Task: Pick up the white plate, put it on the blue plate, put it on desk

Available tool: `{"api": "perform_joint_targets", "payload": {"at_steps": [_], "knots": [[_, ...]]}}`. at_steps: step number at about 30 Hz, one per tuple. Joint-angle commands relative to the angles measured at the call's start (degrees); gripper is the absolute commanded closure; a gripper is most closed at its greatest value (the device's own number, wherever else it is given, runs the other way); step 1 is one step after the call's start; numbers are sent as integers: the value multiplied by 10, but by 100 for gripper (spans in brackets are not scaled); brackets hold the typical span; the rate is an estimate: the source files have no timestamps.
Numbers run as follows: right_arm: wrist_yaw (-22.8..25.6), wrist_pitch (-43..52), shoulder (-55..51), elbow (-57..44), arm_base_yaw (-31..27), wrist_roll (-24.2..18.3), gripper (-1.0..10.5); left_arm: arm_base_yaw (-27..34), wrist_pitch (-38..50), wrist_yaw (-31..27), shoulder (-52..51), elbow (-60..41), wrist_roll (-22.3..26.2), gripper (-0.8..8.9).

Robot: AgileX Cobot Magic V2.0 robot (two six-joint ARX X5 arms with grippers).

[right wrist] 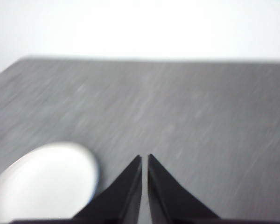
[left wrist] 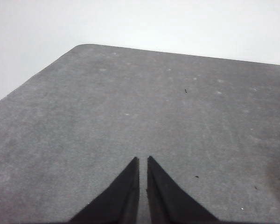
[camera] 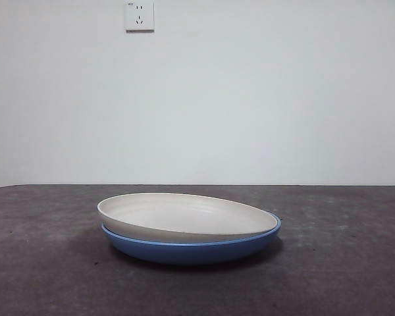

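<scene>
I see the white plate [camera: 184, 217] sitting tilted inside the blue plate [camera: 191, 250] on the desk [camera: 39, 263], so stacking looks done. Both the left gripper [left wrist: 143, 161] and right gripper [right wrist: 144, 158] have jaws pressed together, gripping nothing, clear of the plates.

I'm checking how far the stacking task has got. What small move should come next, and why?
Probably open the right gripper and bring it down to the white plate's rim. That plate already sits, tilted, in the blue plate on the desk. Both grippers are shut and empty; only the right wrist view shows the plate nearby, the left gripper sees bare desk.
</scene>
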Motion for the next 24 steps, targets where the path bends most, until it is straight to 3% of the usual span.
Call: {"api": "perform_joint_targets", "payload": {"at_steps": [1,5,10,17,24], "knots": [[23,156,-43,-145,-3,-13,929,2,-4,-3,0,-12,7,786],[113,250,-122,-294,1,-24,929,2,-4,-3,0,-12,7,786],[226,255,-211,-392,11,-25,929,2,-4,-3,0,-12,7,785],[236,236,-241,-433,12,-68,929,2,-3,-3,0,-12,7,786],[236,239,-241,-439,12,-83,929,2,-4,-3,0,-12,7,786]]}}
